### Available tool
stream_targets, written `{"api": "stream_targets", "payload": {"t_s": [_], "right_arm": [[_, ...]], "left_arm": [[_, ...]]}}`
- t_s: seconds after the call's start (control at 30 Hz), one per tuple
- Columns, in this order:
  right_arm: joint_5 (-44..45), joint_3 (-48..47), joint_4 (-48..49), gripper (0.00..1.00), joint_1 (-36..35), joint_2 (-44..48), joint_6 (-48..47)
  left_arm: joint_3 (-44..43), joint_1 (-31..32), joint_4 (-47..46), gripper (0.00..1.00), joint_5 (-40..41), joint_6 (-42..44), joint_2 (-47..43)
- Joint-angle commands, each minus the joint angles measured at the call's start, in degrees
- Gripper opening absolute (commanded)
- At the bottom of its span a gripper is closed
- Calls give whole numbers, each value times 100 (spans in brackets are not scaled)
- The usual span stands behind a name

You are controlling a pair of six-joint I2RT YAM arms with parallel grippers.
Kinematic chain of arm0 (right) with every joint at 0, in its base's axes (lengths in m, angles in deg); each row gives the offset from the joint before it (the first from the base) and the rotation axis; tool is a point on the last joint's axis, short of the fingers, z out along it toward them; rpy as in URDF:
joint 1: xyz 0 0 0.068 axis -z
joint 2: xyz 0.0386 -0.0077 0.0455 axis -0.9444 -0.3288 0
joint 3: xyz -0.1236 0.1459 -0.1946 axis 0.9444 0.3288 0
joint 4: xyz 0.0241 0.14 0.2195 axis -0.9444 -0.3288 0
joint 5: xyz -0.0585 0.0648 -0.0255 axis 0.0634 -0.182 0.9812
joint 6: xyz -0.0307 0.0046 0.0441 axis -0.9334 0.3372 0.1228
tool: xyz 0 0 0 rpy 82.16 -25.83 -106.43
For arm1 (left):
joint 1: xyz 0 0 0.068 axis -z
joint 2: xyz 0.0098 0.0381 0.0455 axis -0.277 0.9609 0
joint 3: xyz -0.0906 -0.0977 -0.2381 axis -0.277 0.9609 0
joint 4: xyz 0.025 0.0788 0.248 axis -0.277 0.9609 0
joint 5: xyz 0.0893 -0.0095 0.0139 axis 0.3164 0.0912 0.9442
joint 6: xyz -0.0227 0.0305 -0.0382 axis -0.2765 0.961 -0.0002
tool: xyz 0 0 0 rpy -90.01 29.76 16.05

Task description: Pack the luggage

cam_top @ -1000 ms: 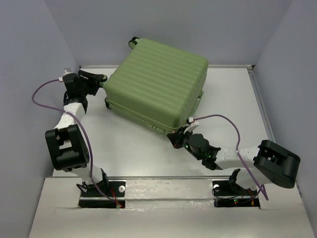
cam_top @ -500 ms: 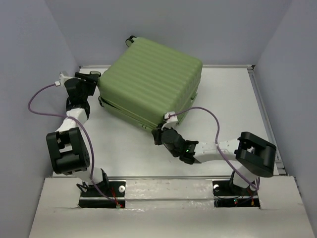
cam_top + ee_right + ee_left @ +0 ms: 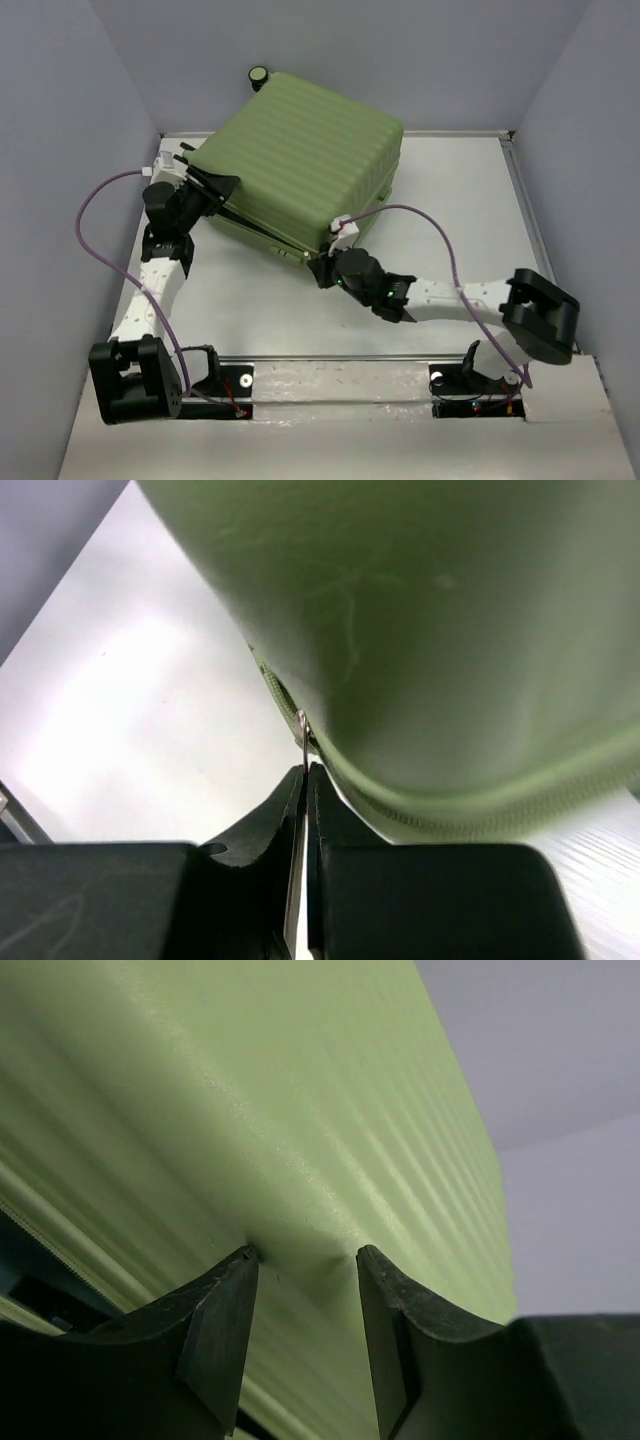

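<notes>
Two grippers bear on the luggage (image 3: 305,165), which lies shell-up on the table (image 3: 450,210) directly ahead of both tools; left gripper (image 3: 305,1255) spread, tips braced against the ribbed shell just in front; right gripper (image 3: 305,780) pressed together, pinching the zipper pull (image 3: 302,730) at the seam just above its tips; step judged: zipping shut; next move calls for drawing the pull along the seam while the left steadies the shell.

No lettering, brand, label or number can be read on the luggage (image 3: 305,150) or elsewhere
</notes>
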Motion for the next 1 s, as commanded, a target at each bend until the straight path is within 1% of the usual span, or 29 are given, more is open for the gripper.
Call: {"api": "stream_targets", "payload": {"t_s": [0.0, 0.03, 0.07, 0.1, 0.13, 0.17, 0.2, 0.23, 0.27, 0.3, 0.33, 0.37, 0.4, 0.43, 0.47, 0.5, 0.53, 0.57, 0.63, 0.67, 0.7, 0.73, 0.77, 0.8, 0.87, 0.9, 0.93, 0.97], "right_arm": [[-45, 815, 170, 7, 629, 1605, -46], [-19, 1077, -4, 7, 691, 1833, -55], [-19, 1193, -128, 7, 752, 2288, -55], [7, 1307, -242, 7, 840, 2527, -99], [42, 1421, -513, 7, 841, 2773, -116], [112, 1649, -716, 7, 971, 3333, -151], [296, 1755, -1135, 7, 1034, 3634, -152], [393, 1957, -1357, 7, 1208, 4290, -143], [472, 2037, -1612, 7, 1323, 4627, -117], [595, 2116, -2067, 7, 1437, 4961, -108], [657, 2187, -2263, 7, 1552, 5260, -108], [649, 2239, -2447, 7, 1666, 5524, -116], [545, 2266, -2693, 7, 1815, 5727, -160], [448, 2249, -2965, 7, 1816, 5929, -187], [334, 2231, -3046, 7, 1816, 5922, -213], [167, 2170, -3090, 7, 1816, 5748, -239], [105, 2135, -3169, 7, 1816, 5625, -248], [69, 2100, -3196, 7, 1816, 5502, -257], [-10, 2038, -3240, 7, 1816, 5334, -283], [-106, 2020, -3240, 7, 1816, 5238, -301], [-246, 1994, -3240, 7, 1816, 5193, -319], [-648, 1916, -3206, 7, 1816, 5132, -319], [-835, 1871, -3188, 9, 1816, 4966, -336], [-993, 1836, -3179, 17, 1816, 4877, -354], [-1038, 1774, -3100, 26, 1816, 4737, -406], [-1099, 1757, -3074, 33, 1816, 4649, -441], [-1222, 1739, -3039, 35, 1816, 4613, -520], [-1284, 1713, -3021, 37, 1816, 4604, -556]], "left_arm": [[-59, 1083, -566, 6, -877, -53, 103], [-68, 1364, -566, 6, -588, -53, 103], [-120, 1654, -566, 6, -429, -53, 129], [-138, 2231, -592, 6, -271, -114, 147], [-164, 2506, -636, 6, 18, -158, 156], [-251, 2805, -671, 6, 151, -184, 191], [-331, 3391, -680, 6, 414, -176, 252], [-497, 3675, -680, 6, 521, -158, 331], [-594, 3930, -663, 6, 600, -141, 332], [-700, 4150, -567, 6, 723, -106, 410], [-927, 4475, -444, 6, 811, 16, 428], [-1025, 4539, -303, 6, 873, 96, 420], [-1104, 4565, -163, 8, 943, 184, 307], [-1209, 4557, 361, 16, 1335, 341, 201], [-1419, 4479, 714, 41, 1705, 760, -70], [-1473, 4373, 1222, 56, 2022, 921, -212], [-1439, 3842, 1384, 68, 2173, 1010, -361], [-1343, 3419, 1499, 80, 1948, 1019, -484], [-1071, 2505, 1640, 87, 1377, 967, -871], [-817, 2048, 1710, 89, 913, 993, -968], [-693, 1225, 1789, 92, 787, 1071, -1143], [-570, 834, 1912, 93, 629, 1194, -1214], [-308, 395, 1887, 95, 445, 1195, -1250], [-175, -253, 1695, 97, 217, 1161, -1241], [98, -505, 1466, 99, -154, 880, -1102], [151, -558, 1308, 99, -285, 757, -979], [204, -637, 1037, 99, -522, 486, -734], [239, -664, 860, 99, -576, 336, -618]]}}
